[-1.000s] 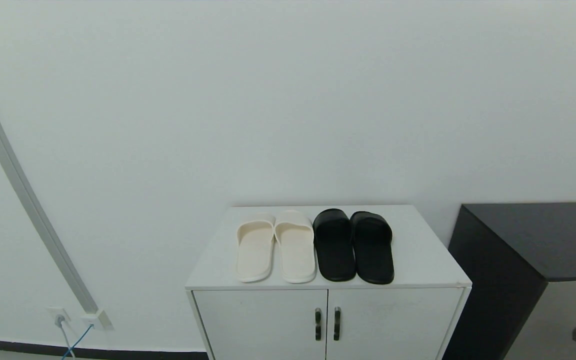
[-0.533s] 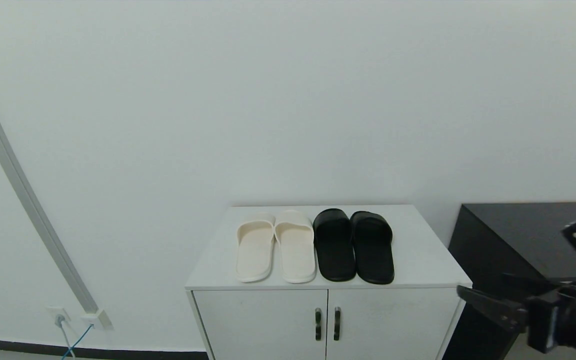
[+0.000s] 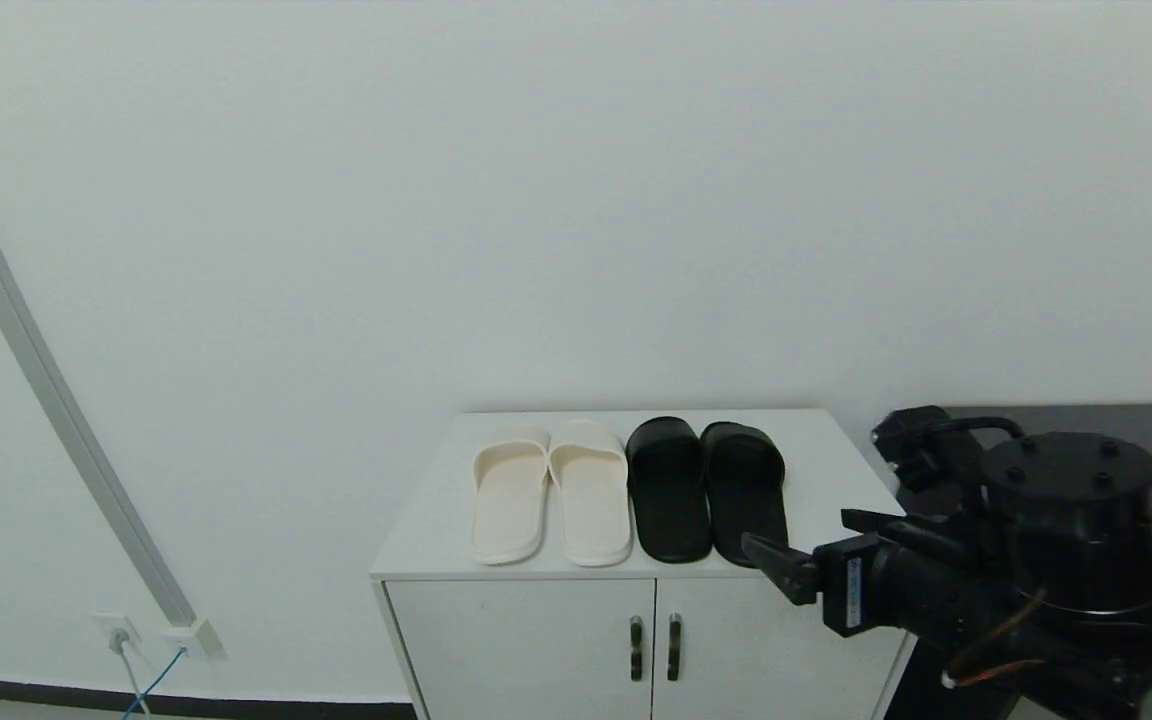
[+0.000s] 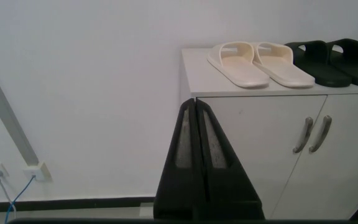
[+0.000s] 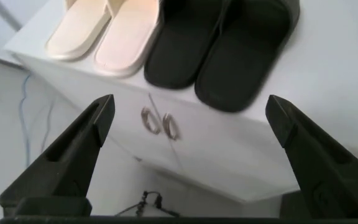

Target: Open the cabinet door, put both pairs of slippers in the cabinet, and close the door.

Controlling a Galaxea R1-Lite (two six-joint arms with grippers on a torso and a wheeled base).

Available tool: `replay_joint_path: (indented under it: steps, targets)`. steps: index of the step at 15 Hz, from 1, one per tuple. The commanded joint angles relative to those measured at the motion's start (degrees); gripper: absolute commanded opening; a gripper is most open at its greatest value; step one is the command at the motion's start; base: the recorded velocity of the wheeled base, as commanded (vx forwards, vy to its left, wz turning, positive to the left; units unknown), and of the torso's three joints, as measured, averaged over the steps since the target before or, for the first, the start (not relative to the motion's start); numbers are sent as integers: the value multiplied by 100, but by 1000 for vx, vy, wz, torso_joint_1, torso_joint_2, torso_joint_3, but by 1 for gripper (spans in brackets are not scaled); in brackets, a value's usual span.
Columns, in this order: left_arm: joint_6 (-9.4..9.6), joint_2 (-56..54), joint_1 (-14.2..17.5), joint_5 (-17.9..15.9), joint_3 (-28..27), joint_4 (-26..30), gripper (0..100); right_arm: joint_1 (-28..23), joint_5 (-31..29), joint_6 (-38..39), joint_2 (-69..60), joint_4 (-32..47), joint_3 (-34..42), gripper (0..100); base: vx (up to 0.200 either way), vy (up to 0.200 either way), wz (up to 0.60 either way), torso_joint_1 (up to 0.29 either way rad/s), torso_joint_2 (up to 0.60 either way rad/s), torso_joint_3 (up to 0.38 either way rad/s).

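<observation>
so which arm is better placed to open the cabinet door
Right, probably: the right hand is open, up by the cabinet front near the door handles. The left hand is shut, off the cabinet's left side.

Right arm, mine: matte black throughout.
- Round joint housing: flat cap with four small recessed screws.
- White printed label: on the wrist block, at nine o'clock from the housing.
- Thin orange-red cable: at seven o'clock from the housing.

My right claw: two tapered black wedges.
My left claw: black wedge fingers with grey inset pads.
</observation>
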Motion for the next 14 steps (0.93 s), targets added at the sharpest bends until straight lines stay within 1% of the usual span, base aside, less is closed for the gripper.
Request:
replay_joint_path:
  steps: [1,2,3,4,7,9,11,14]
  targets:
    - [-2,0,1,0,1,-1,0,65,-466,5,1188,-318,-647,100,0,0,0,0,0,0]
    - [-2,0,1,0,1,-1,0,-49,-765,5,1610,-529,-911,100,0,0,0,0,0,0]
    - [-2,0,1,0,1,-1,0,-76,-888,-12,1786,-608,-1034,100,0,0,0,0,0,0]
    - [-2,0,1,0,1,8,0,-137,-1117,-30,2164,-678,-1333,100,0,0,0,0,0,0]
    - [-2,0,1,0,1,-1,0,-225,-1205,-39,2770,-669,-1966,100,0,0,0,0,0,0]
    - [-2,0,1,0,1,-1,0,-374,-1196,-30,3157,-652,-2344,100,0,0,0,0,0,0]
    - [-11,0,1,0,1,-1,0,-673,-1328,-4,3684,-652,-2906,100,0,0,0,0,0,0]
    - [-11,0,1,0,1,-1,0,-831,-1328,-12,4044,-652,-3293,100,0,0,0,0,0,0]
